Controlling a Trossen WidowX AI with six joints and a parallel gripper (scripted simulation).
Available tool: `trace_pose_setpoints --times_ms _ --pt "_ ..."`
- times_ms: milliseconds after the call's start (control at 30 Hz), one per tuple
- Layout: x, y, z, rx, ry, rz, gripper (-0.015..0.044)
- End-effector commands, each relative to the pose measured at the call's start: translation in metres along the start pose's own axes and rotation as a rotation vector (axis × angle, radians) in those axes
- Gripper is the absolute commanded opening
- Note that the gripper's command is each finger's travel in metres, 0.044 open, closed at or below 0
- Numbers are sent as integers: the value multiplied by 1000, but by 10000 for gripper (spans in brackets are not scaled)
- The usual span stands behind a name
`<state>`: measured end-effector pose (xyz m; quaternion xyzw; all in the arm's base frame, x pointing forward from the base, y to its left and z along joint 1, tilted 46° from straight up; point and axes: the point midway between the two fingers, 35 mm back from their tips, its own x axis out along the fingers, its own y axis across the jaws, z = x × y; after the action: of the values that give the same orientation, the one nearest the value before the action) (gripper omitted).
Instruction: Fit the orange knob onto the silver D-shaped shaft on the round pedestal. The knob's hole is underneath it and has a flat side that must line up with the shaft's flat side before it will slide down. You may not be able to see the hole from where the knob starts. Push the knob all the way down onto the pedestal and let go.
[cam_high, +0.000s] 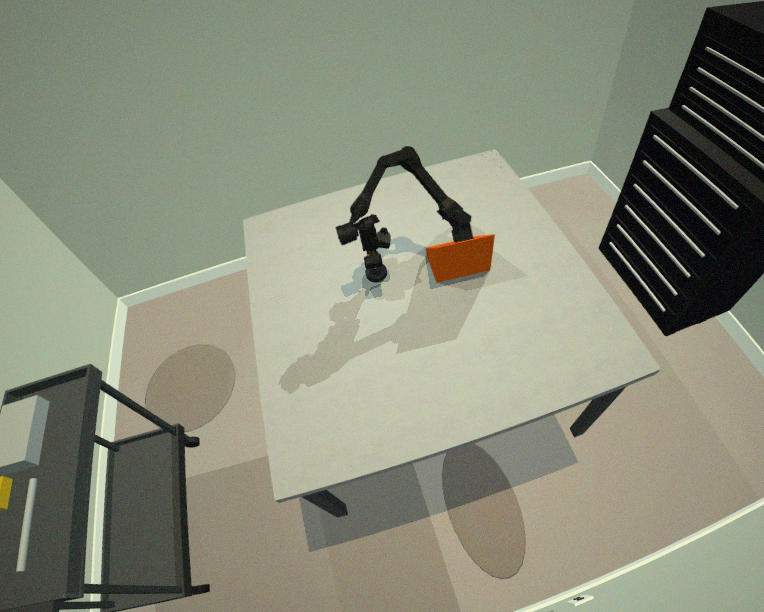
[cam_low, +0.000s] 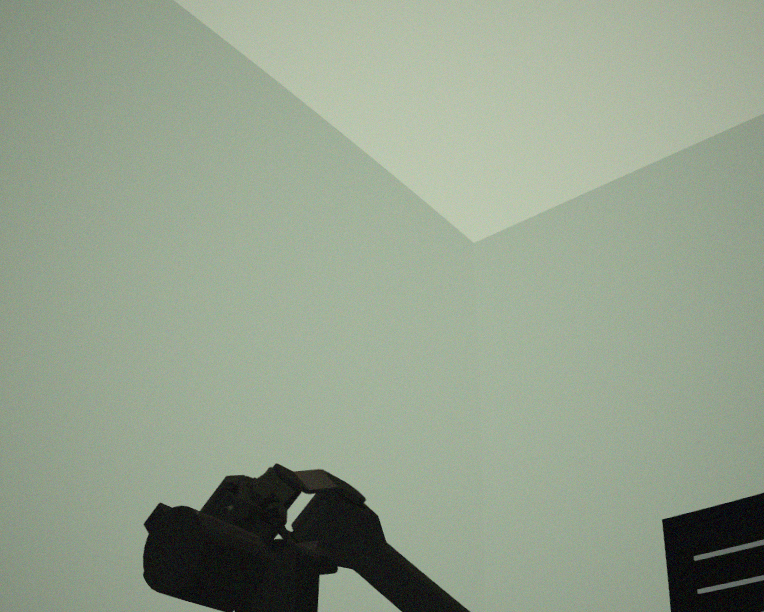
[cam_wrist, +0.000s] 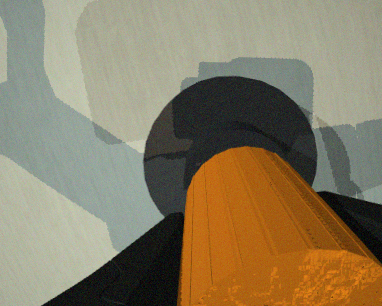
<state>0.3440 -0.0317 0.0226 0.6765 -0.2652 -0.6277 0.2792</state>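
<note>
Pedestal (cam_high: 376, 274) (cam_wrist: 165, 125) on table (cam_high: 459, 395) (cam_wrist: 30, 215); panel (cam_high: 461, 260) beside it.

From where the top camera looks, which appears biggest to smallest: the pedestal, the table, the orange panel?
1. table
2. orange panel
3. round black pedestal, partly covered by the hand

One orange ribbed knob (cam_high: 368, 254) (cam_wrist: 245, 215), one round black pedestal (cam_high: 376, 274) (cam_wrist: 225, 107), one orange rectangular panel (cam_high: 461, 259), one yellow block (cam_high: 4, 492), one white rod (cam_high: 26, 525)
</note>
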Motion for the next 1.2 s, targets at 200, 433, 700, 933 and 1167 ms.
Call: trace_pose_setpoints --times_ms 200,433,700,933,1167 --pt "-3 1 -1 -4 2 3 0" --pt "-4 1 -1 85 2 3 0" --pt "-3 0 -1 590 3 2 0" --pt "-1 0 0 1080 4 1 0" --pt "0 0 -1 1568 4 0 0"
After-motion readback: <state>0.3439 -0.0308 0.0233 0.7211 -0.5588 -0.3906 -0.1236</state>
